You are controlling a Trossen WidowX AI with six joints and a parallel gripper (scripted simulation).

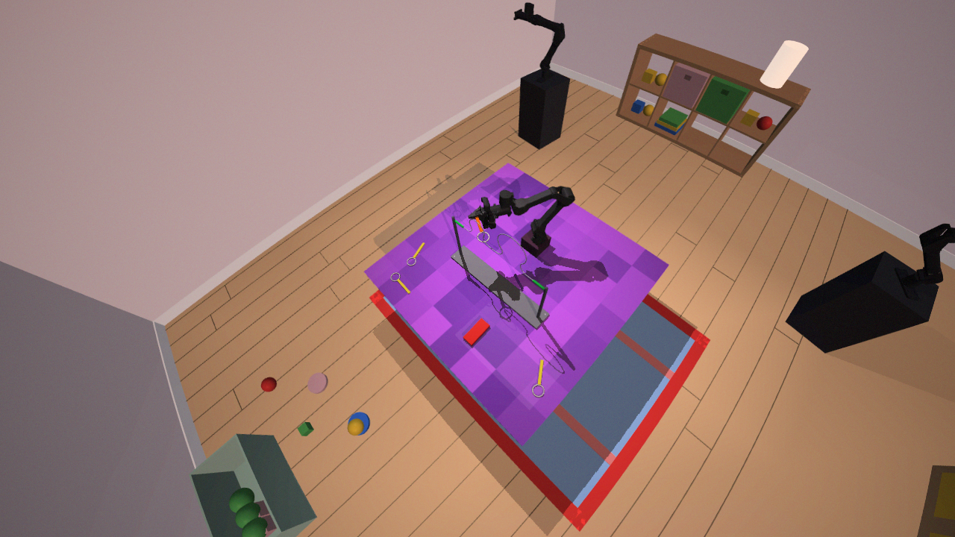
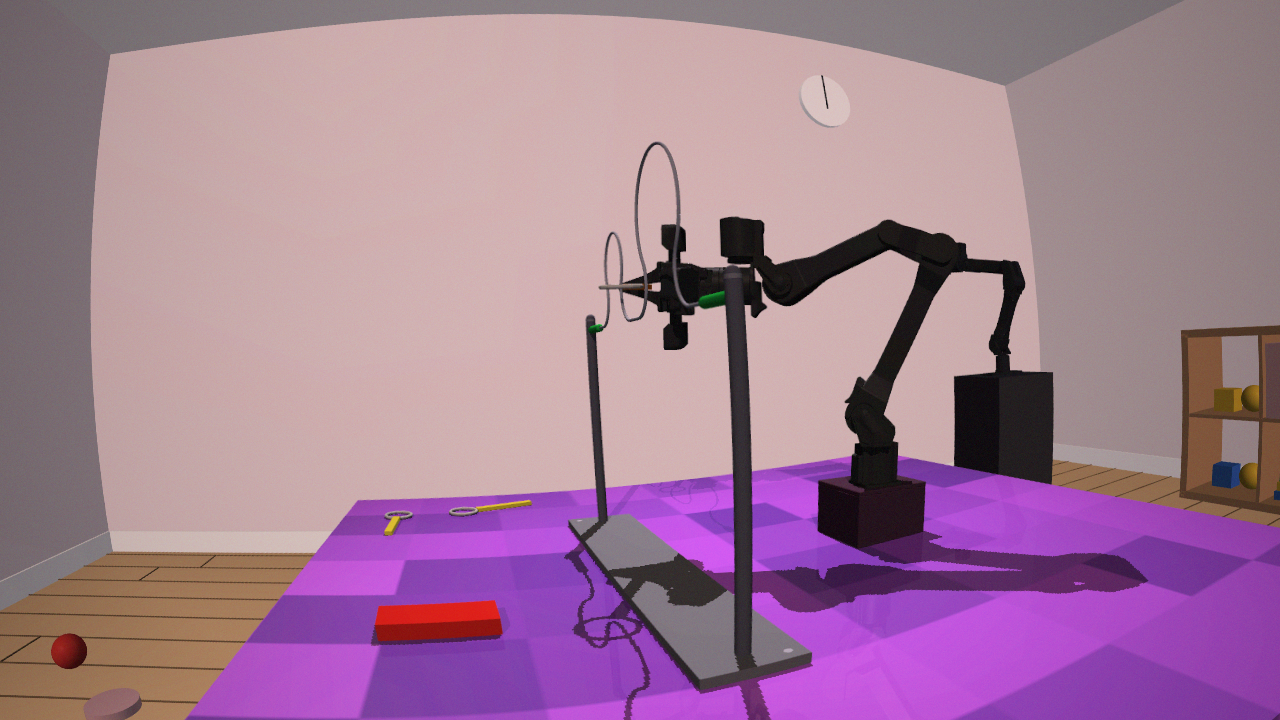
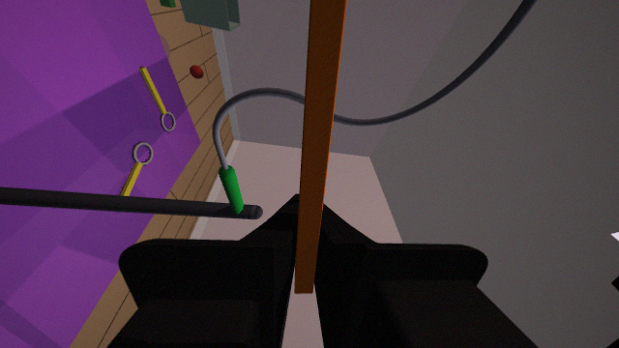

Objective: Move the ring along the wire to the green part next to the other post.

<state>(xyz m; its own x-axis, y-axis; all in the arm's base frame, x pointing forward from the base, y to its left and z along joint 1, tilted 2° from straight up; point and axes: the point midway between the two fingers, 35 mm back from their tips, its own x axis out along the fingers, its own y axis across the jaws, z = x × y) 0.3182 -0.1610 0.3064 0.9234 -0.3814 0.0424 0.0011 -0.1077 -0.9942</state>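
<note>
My gripper (image 1: 472, 215) (image 2: 625, 287) (image 3: 304, 200) is shut on the orange handle (image 1: 479, 225) (image 3: 318, 121). The ring (image 1: 483, 236) (image 2: 610, 287) is nearly edge-on and level in the exterior view, beside the smaller loop of the grey wire (image 2: 657, 143) (image 3: 368, 122). It is out of the wrist view. Whether it touches the wire, I cannot tell. The far green part (image 1: 458, 224) (image 2: 595, 328) (image 3: 231, 189) meets the far post (image 1: 459, 243) (image 2: 597, 420) (image 3: 121, 202). The other green part (image 1: 534, 282) (image 2: 713, 299) meets the near post (image 1: 541, 303) (image 2: 739, 465).
The posts stand on a grey base plate (image 1: 477, 270) (image 2: 765, 646). A red block (image 1: 477, 332) (image 2: 437, 621) and yellow-handled rings lie on the purple table top. The tall wire loop rises beside my gripper in the exterior view. Other arms stand on black pedestals (image 1: 543, 110) beyond the table.
</note>
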